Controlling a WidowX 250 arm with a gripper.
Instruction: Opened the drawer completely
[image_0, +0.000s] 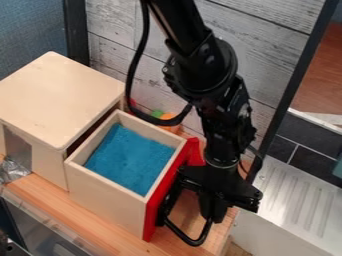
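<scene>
We count one black robot arm (207, 60), one gripper (212, 215) and one looping cable (129, 82) over a single wooden counter (73, 215). We tally one wooden cabinet (60, 95) and one drawer (100, 195), the latter with one red front (153, 205), one black handle (194, 243) and one blue lining (130, 157). Behind, we see one green item (157, 113) and one orange item (171, 120), both too small to identify. We also number one crumpled piece of foil (10, 170) and one ridged metal drainboard (294, 195).
</scene>
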